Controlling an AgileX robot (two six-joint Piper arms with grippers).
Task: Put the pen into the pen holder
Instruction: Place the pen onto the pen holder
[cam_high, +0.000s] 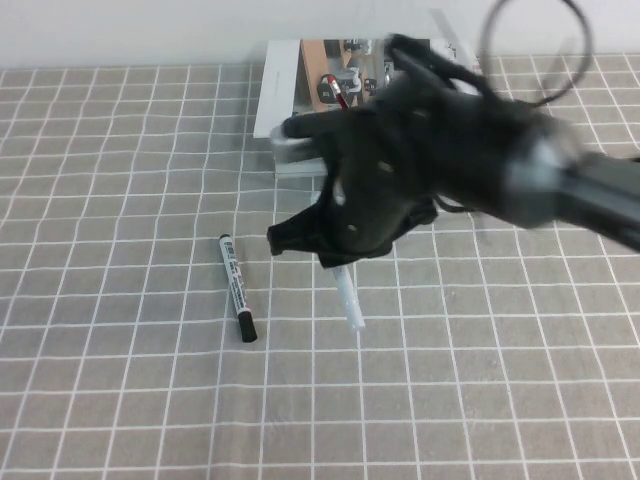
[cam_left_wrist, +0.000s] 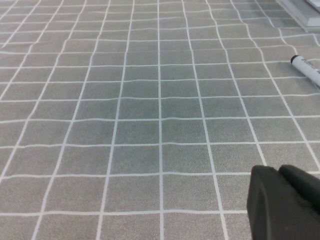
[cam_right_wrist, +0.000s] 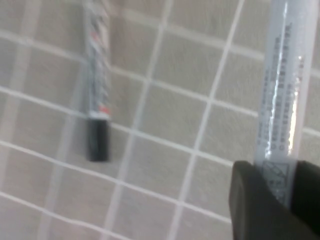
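My right gripper (cam_high: 335, 255) hangs over the middle of the table, shut on the white pen (cam_high: 348, 298). The pen points down and towards me, with its tip close above the cloth. In the right wrist view the pen (cam_right_wrist: 282, 90) runs out from between the two black fingers of the right gripper (cam_right_wrist: 277, 182). My left gripper (cam_left_wrist: 286, 200) shows only in the left wrist view, low over bare cloth, shut and empty. The pen holder cannot be made out; the right arm covers much of the box at the back.
A white marker with a black cap (cam_high: 237, 287) lies left of the pen; it also shows in the right wrist view (cam_right_wrist: 97, 100) and the left wrist view (cam_left_wrist: 306, 69). A white box (cam_high: 285, 100) with small red and dark items stands at the back. Grey checked cloth (cam_high: 120, 200) covers the table.
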